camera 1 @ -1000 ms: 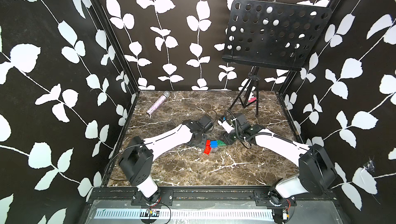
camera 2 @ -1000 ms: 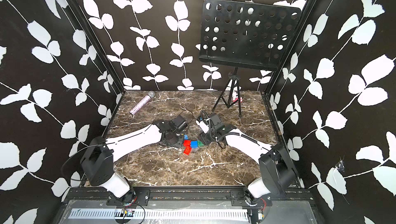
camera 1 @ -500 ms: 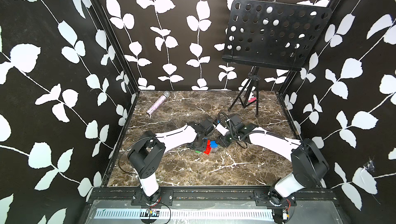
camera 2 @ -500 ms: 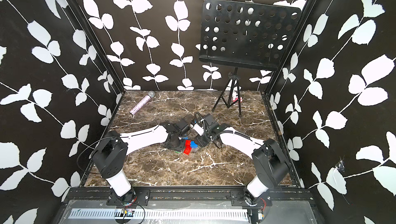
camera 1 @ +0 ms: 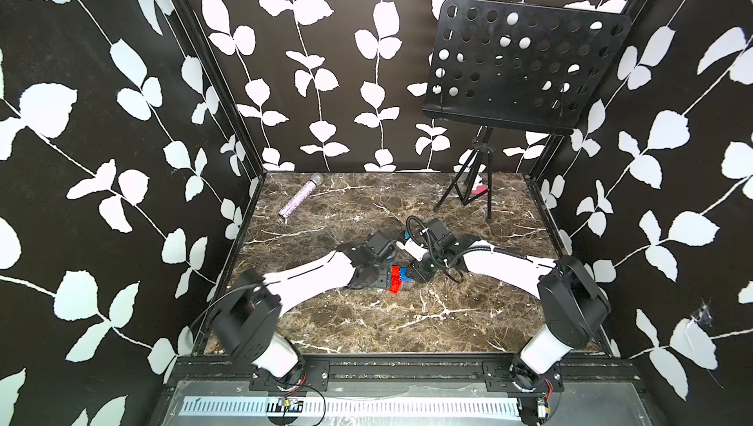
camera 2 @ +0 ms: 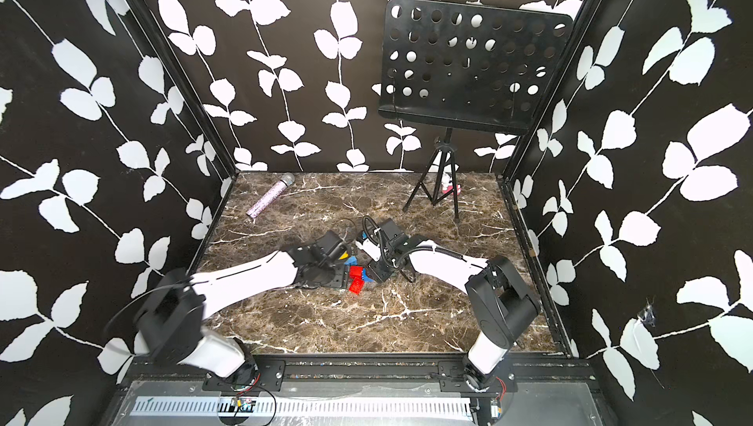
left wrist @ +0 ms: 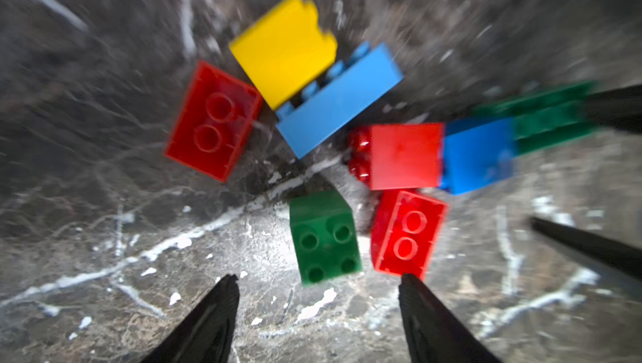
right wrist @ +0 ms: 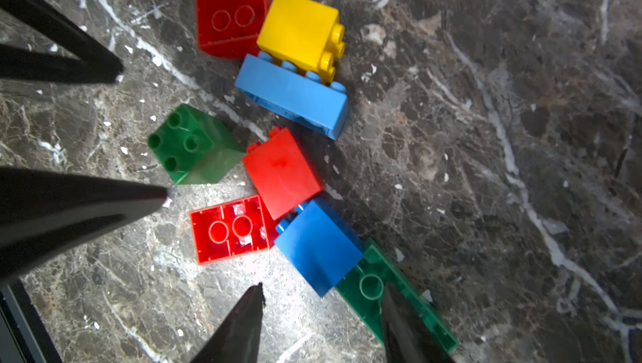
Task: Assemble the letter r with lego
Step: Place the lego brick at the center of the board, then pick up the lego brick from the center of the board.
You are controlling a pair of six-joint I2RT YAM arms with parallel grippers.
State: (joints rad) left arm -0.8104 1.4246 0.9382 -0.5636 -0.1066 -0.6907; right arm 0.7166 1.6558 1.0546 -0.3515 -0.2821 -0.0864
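Lego bricks [right wrist: 281, 170], small chunky studded plastic, red, yellow, blue, green: loose cluster on brown marble tabletop [right wrist: 486, 135], between both claws. Left gripper [left wrist: 318, 276]: jaws apart, empty. Right gripper [right wrist: 322, 286]: jaws apart, one finger overlapping long dark green brick [right wrist: 361, 274].

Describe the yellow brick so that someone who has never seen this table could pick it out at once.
On the marble table, find the heap of lego bricks in the middle. At its far side the yellow brick lies on its side, between an upturned red brick and the studs of the long light blue brick. It is the only yellow piece.
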